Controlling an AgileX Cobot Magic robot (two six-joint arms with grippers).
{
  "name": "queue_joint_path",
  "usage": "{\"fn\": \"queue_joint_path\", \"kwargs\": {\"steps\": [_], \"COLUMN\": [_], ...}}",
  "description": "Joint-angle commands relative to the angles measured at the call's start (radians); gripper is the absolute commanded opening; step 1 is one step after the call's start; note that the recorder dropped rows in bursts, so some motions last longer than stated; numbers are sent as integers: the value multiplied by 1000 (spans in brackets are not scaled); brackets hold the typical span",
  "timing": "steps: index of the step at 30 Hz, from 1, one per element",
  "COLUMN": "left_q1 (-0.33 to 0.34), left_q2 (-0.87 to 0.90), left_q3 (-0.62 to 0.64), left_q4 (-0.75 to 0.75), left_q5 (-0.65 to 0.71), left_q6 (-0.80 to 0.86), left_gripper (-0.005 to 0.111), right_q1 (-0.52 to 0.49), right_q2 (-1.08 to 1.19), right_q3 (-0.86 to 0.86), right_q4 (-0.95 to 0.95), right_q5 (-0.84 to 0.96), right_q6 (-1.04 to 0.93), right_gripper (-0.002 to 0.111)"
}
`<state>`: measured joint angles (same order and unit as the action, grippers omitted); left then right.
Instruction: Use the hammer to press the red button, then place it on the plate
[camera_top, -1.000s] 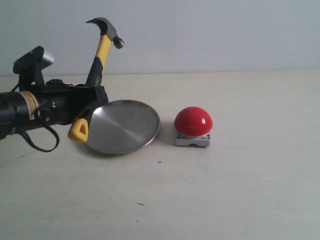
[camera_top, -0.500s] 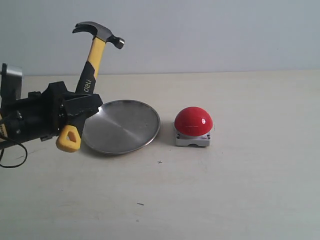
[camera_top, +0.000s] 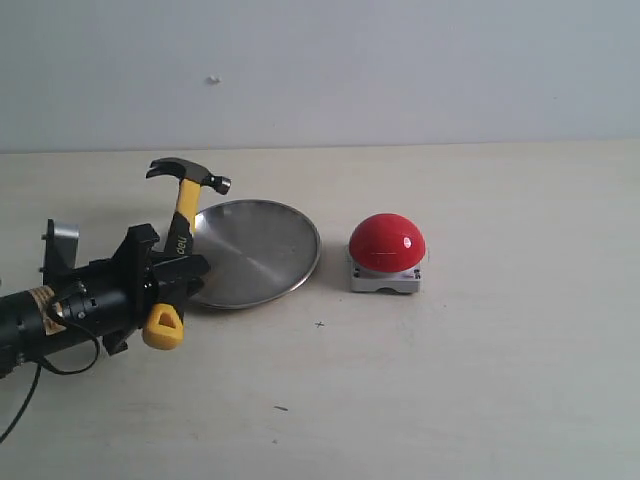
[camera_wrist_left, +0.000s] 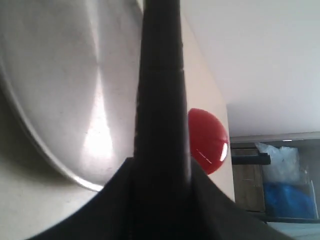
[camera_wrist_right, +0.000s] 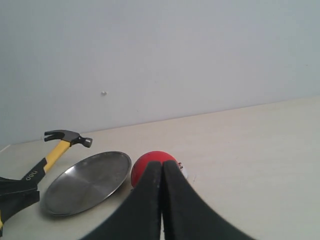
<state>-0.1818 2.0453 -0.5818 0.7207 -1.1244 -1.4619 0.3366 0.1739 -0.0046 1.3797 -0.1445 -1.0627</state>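
Jaws of the left gripper (camera_top: 168, 272) clench the hammer (camera_top: 184, 208) mid-handle, head up beside the plate (camera_top: 268, 250).

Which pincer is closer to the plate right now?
Left. The left pincer holds the hammer right at the plate rim; the right pincer, shut, is well back, outside the exterior view.
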Motion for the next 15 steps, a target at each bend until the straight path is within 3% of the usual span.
{"fn": "queue_joint_path", "kwargs": {"steps": [1, 11, 15], "left_q1": [-19, -96, -96], "left_q2": [44, 113, 145], "left_q3": [-70, -207, -249], "left_q4": [8, -53, -65], "left_q5": [-97, -97, -97], "left_q6": [14, -40, -63], "left_gripper": [0, 0, 0], "right_q1": [0, 0, 0], "right_q2": [-5, -5, -5], "right_q3": [5, 5, 5], "right_q4": [-9, -9, -9], "right_q5": [-1, -1, -1], "right_q6": [-9, -9, -9], "right_gripper": [0, 0, 0]}}
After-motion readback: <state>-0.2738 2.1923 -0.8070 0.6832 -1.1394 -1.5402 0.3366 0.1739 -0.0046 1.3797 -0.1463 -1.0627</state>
